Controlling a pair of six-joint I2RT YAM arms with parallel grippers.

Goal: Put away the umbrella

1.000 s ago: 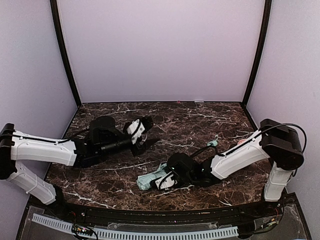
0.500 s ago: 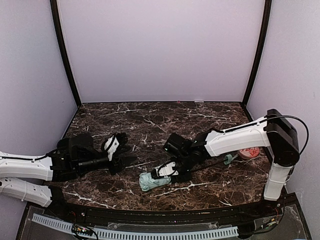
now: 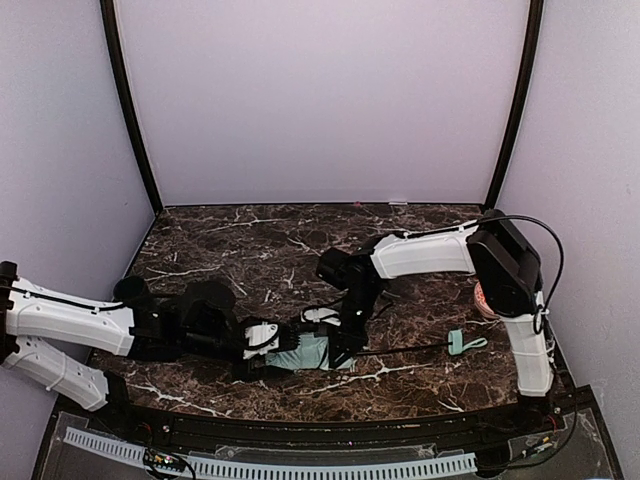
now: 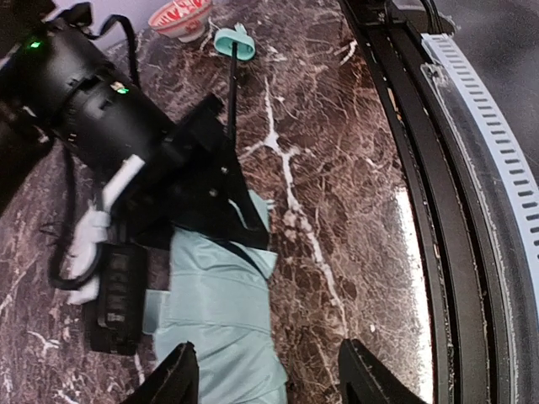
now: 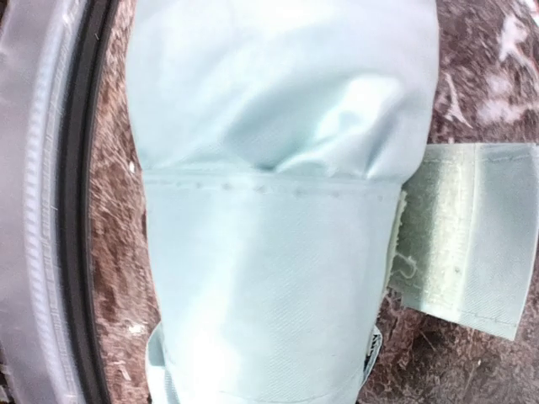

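We are holding the left gripper, fingers apart, astride one end of the folded umbrella, which is lying near the front edge of the table, while the right gripper is bearing down on it, presumably pinning it; whether those jaws are clamped we cannot tell.

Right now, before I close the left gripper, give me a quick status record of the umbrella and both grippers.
umbrella: canopy bunched, lying on table, shaft extended
handle: at shaft's end, untouched
strap: loose, sticking out sideways
left gripper: open, straddling canopy's end
right gripper: down on canopy, grip unclear
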